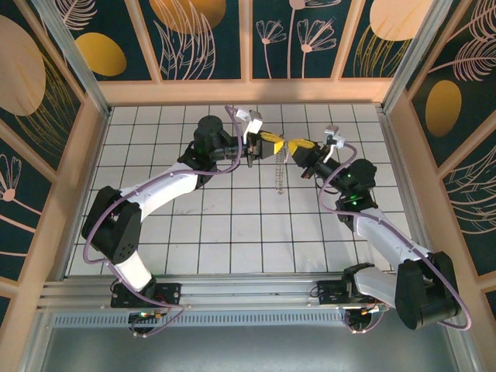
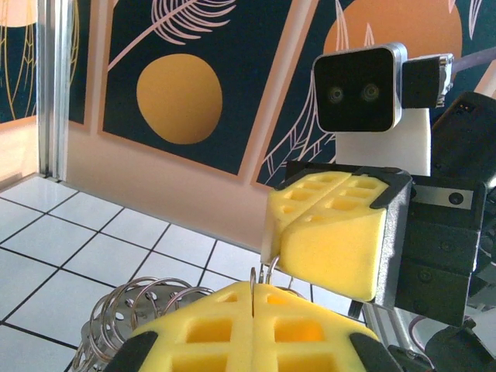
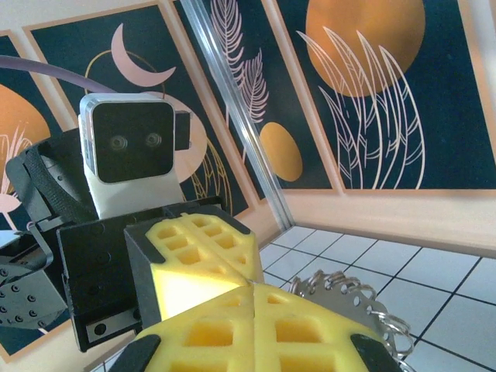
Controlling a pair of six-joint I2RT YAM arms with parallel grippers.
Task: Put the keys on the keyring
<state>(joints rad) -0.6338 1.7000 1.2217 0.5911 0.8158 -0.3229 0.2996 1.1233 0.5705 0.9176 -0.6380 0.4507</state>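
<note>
Both arms are raised over the far middle of the worktop (image 1: 232, 225), and the two tools meet there tip to tip. The left tool (image 1: 270, 143) is clenched, its yellow pads pressed together. In the left wrist view a thin wire end (image 2: 265, 273) rises out of the seam between these pads, so I judge that it grasps the keyring (image 1: 279, 172). The rest of the keyring, a grey metal disc with small rings along its rim, hangs down from the meeting point of the tools. It is just beside the left tool's own pads on their left, and just beside the right tool's pads on their right.

The right tool (image 1: 299, 147) is also clenched, directly in front of the left tool and slightly above it. It is very near, but I cannot tell if the pads of the two tools touch. I cannot see what is between its pads. The small pink key is too small to find in these pictures, so I cannot tell where it is. It may be pinched inside the right tool.

The step in hand seems to be the threading itself: one tool steadies the ring while the other brings the key to the wire end. The next move calls for a very fine alignment of the key's hole with that wire end, then a short push along the wire. Both grips must stay firm, because the hanging disc can easily swing away.
</note>
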